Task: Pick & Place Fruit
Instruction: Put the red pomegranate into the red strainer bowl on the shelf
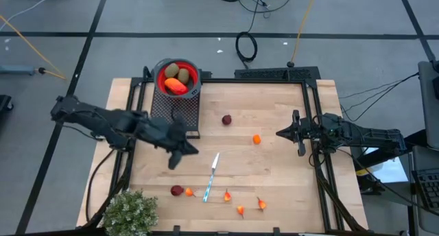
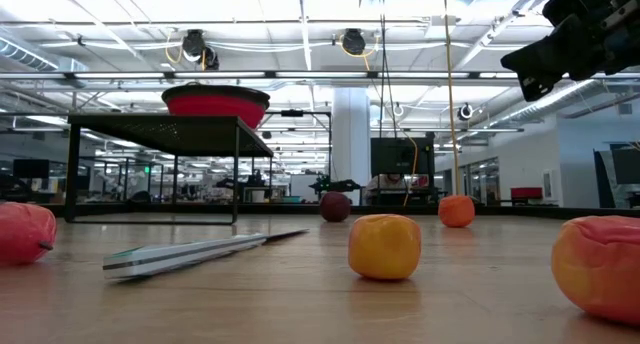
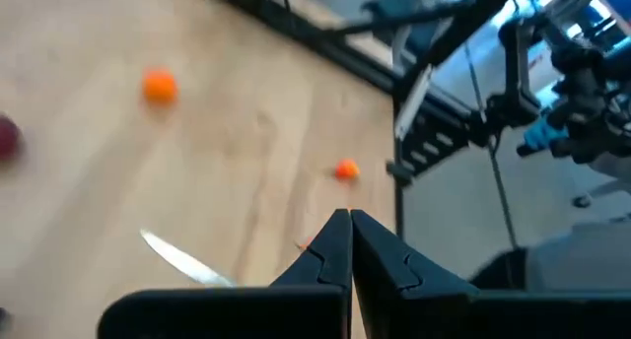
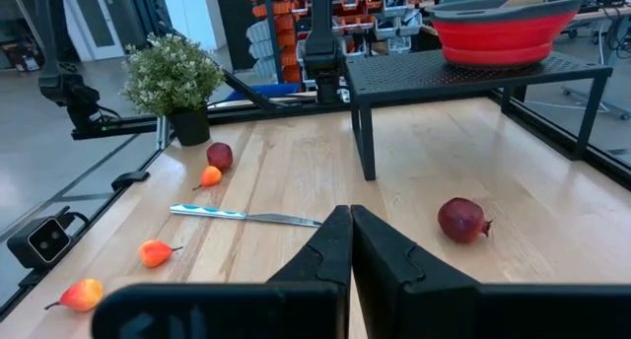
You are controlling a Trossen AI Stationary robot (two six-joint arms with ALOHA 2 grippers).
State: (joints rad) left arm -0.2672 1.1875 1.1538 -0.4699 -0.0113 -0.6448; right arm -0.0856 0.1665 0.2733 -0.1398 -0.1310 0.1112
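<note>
A red bowl [image 1: 177, 78] stands on a black mesh stand [image 1: 175, 109] at the far left and holds two olive-brown ovals and an elongated orange-red fruit [image 1: 175, 86]. Loose on the table lie a dark-red ball [image 1: 226, 119], an orange ball [image 1: 256, 138], another dark-red ball [image 1: 177, 190] and several small red-orange bits [image 1: 240, 210]. My left gripper [image 1: 180, 154] hangs shut and empty above the table just in front of the stand, its tips [image 3: 350, 216] together. My right gripper [image 1: 280, 133] waits shut at the right side, level, its tips [image 4: 350, 213] together.
A knife [image 1: 211, 175] with a blue-and-white handle lies near the table's middle, between the loose fruit. A bushy grey-green plant [image 1: 130, 212] stands at the near left corner. A black frame [image 1: 312, 126] runs along the table's sides and far edge.
</note>
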